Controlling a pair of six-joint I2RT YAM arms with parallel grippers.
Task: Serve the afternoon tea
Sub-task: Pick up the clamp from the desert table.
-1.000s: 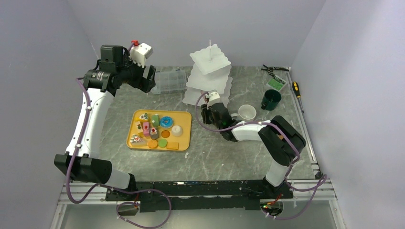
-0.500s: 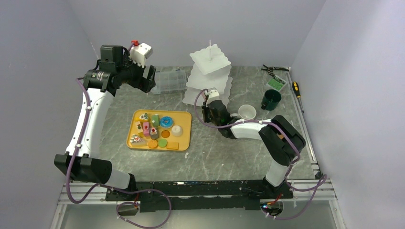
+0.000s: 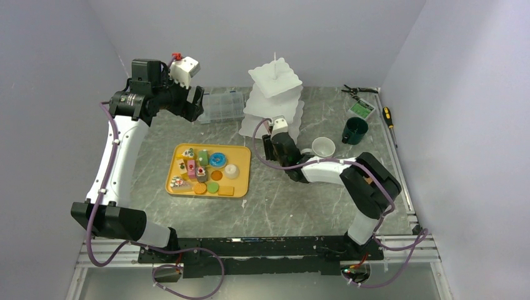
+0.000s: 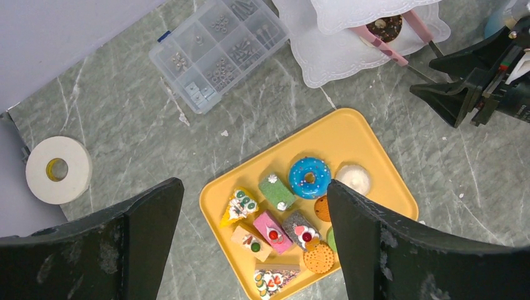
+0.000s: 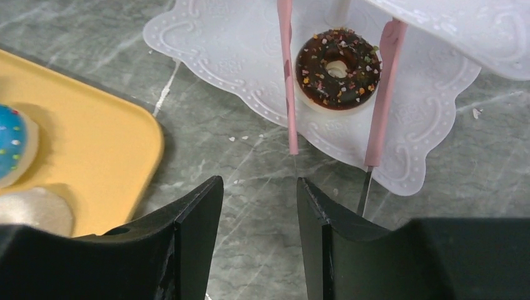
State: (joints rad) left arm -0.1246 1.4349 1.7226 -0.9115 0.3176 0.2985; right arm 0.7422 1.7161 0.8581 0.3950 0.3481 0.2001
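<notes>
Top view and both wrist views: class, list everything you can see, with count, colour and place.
stand: 1, white, back centre
chocolate donut: 1, brown, stand's bottom tier
tongs: 1, pink, astride that donut
tray: 1, yellow, left of centre
pastries: about twelve, mixed, on tray
mugs: 2, white and dark green, right of stand
box: 1, clear, back left
tape: 1, white, by wall
pliers: 1, dark, back right
screwdriver: 1, yellow-black, right edge
left claw: 1, black, open, raised back left
right claw: 1, black, before stand
</notes>
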